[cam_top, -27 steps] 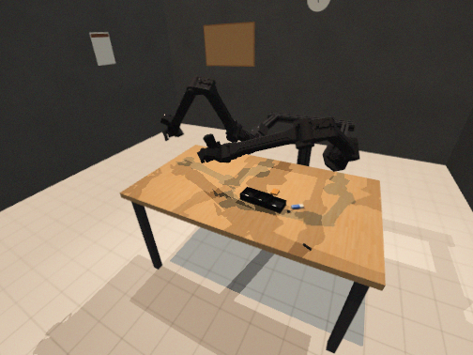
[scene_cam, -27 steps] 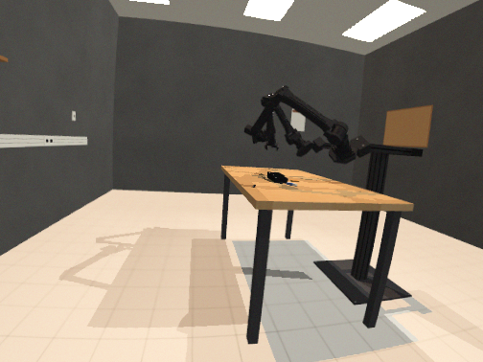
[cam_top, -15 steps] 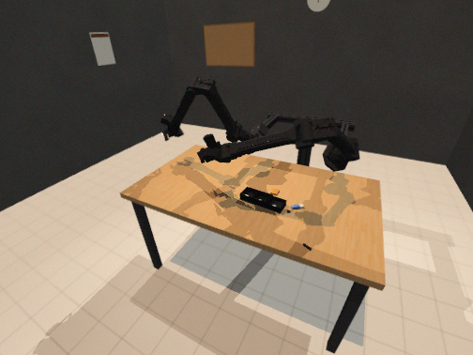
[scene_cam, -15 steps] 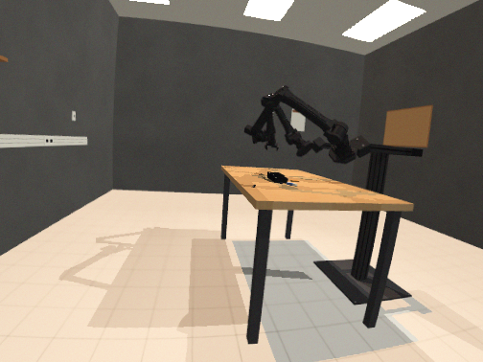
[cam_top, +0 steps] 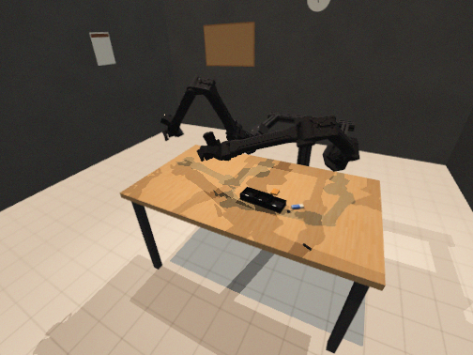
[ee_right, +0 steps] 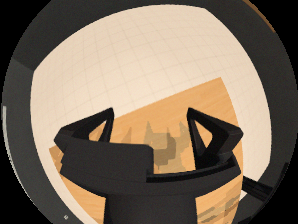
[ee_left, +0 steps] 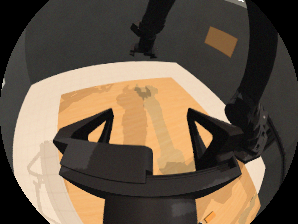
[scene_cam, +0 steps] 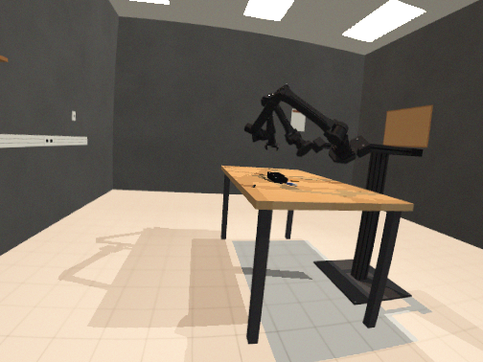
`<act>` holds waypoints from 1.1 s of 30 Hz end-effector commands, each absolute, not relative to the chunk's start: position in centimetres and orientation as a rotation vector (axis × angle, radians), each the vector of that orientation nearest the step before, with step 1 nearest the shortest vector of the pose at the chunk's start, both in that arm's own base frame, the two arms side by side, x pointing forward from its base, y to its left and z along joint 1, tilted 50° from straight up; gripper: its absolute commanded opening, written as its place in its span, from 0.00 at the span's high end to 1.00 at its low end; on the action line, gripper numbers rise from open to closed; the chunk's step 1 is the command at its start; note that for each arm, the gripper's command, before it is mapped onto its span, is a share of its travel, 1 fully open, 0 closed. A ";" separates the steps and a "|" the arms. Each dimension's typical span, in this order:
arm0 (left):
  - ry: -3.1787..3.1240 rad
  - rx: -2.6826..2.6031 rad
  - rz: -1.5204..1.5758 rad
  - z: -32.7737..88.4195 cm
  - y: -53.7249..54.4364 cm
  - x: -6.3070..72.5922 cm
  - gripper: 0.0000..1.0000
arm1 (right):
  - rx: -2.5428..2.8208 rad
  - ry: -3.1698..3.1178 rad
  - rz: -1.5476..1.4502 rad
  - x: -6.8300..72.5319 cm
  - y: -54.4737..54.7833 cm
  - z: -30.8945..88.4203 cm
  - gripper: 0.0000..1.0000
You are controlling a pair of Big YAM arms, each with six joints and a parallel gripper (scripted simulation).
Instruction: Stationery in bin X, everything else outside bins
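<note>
Black bins (cam_top: 263, 199) stand side by side near the middle of the table; their marks are too small to read. They also show in the exterior view (scene_cam: 276, 176). A small orange item (cam_top: 275, 191) lies on the table just behind the bins. A small blue and white item (cam_top: 297, 206) lies beside their right end. A small black item (cam_top: 307, 246) lies near the front edge. My left gripper (cam_top: 206, 151) is open and empty, high over the table's front left part. My right gripper (cam_top: 166, 130) (ee_right: 150, 111) is open and empty, high over the table's left end.
The arms' mount stands behind the table's far edge (cam_top: 304, 155). Both arms reach forward past the table's back half. In the left wrist view the orange item (ee_left: 209, 217) shows at the lower right.
</note>
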State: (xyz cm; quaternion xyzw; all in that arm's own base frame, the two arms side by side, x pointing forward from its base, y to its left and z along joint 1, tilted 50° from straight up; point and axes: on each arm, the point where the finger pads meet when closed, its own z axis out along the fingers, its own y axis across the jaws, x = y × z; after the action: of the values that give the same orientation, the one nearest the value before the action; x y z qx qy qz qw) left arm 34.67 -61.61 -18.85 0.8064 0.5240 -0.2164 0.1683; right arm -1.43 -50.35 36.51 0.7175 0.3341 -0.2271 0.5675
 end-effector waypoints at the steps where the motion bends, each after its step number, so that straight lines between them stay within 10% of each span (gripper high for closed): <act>1: 1.491 2.293 -0.620 -17.9 -62.5 33.9 0.00 | 1.678 0.780 -0.538 -1.5 -50.3 37.0 0.00; 33: 1.532 2.260 -0.623 -15.6 -61.3 35.4 0.00 | 1.678 0.780 -0.538 -1.5 -50.3 37.0 0.00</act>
State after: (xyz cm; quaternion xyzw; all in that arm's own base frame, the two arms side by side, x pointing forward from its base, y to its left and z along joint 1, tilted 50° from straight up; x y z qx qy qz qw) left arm 34.39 -62.01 -16.65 0.8054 0.5240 -0.2179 0.1710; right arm -1.43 -50.35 36.51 0.7175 0.3341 -0.2271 0.5675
